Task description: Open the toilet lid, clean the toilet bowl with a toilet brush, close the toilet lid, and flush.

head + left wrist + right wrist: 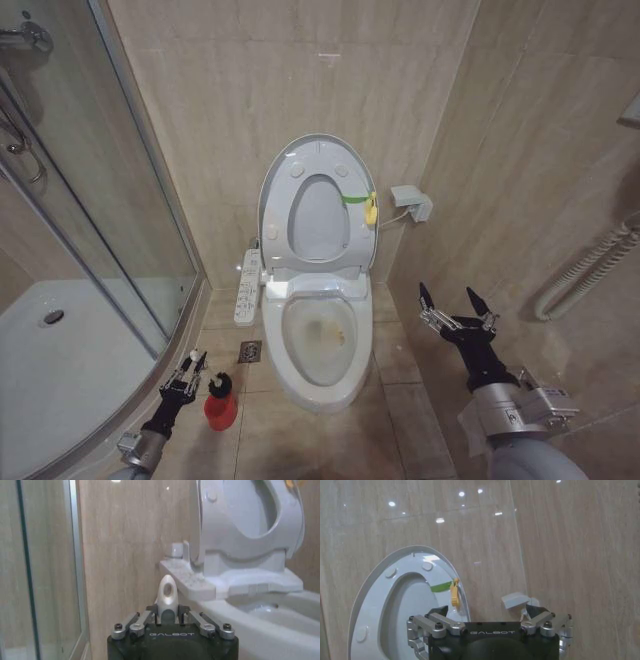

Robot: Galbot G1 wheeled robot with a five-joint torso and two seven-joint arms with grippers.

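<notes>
The lid (318, 205) stands open against the wall. The left gripper (187, 372), jaws seemingly closed on the brush (166, 592) handle, must lift it toward the bowl (318, 345). The right gripper (454, 303) waits nearby, jaws apart.

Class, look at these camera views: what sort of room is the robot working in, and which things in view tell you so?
Almost certainly a small tiled bathroom. A white toilet stands against the wall with its toilet lid raised and the stained toilet bowl exposed; a glass shower enclosure stands beside it, and a floor drain sits in the tiles.
</notes>
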